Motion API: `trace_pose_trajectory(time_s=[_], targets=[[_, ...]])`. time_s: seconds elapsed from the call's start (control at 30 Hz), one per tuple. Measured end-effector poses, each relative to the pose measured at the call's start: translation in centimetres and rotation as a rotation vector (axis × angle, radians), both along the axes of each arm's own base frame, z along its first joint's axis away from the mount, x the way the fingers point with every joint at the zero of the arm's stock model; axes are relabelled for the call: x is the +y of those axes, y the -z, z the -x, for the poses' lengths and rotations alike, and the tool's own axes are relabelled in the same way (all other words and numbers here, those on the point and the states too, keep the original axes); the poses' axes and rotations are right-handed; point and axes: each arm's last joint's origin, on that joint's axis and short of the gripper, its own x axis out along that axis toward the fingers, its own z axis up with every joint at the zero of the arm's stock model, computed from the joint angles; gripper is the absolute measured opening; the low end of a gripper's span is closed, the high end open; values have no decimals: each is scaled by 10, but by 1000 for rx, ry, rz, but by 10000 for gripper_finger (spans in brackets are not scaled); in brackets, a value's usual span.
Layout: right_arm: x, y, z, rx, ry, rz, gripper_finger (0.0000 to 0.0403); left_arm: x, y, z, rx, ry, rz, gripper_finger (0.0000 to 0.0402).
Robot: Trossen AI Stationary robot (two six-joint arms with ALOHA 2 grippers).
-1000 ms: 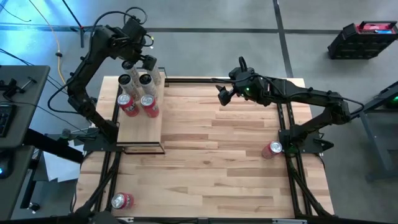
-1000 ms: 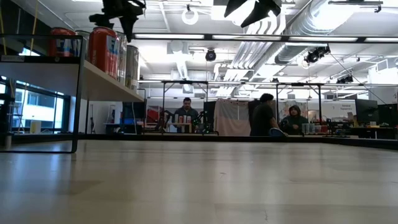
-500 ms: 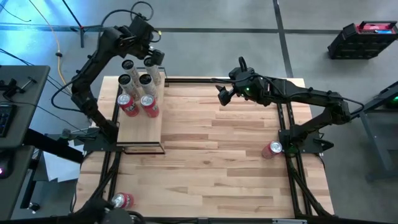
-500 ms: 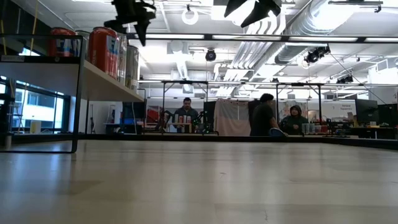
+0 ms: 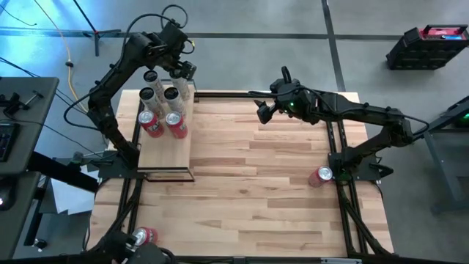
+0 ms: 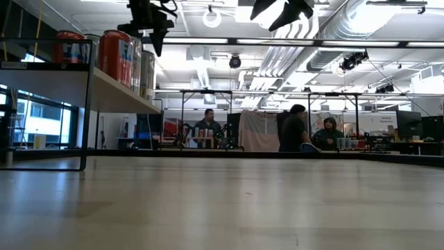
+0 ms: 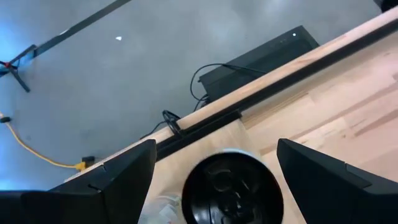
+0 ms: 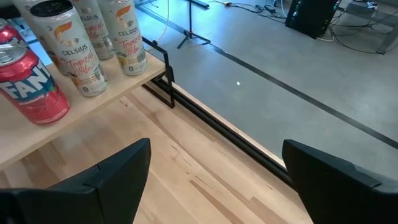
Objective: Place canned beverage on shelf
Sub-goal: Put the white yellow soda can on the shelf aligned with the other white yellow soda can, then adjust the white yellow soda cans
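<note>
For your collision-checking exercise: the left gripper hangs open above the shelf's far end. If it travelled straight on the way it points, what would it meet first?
Most likely the black top of a pale can, centred between the left gripper's open fingers. Depth is uncertain.

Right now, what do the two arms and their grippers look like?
Both arms are matte black, built of slim jointed links on black frame bases. The left arm has thin black cables looping over its wrist. The right arm shows a small green light near its wrist. The left gripper and right gripper each have two broad, flat dark fingers, unmarked.
</note>
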Motion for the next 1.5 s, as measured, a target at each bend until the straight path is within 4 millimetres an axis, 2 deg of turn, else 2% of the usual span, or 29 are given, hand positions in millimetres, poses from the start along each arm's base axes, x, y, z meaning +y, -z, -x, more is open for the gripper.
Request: trace_pose_trajectory(time_s=[0.6,0.87,1.0,1.37,1.5], targets=[[0,0,0,0,0,0,348,-3,4,4,61,-34,37,326],[0,0,0,2,-1,1,348,-4,3,4,40,-51,37,326],[0,0,0,2,-1,2,348,-10,-4,7,0,-44,19,326],[0,0,0,2,-1,2,348,-45,-37,44,-86,-78,-66,326],[0,0,0,-2,2,-2,348,-55,-39,59,-53,-108,-29,326]])
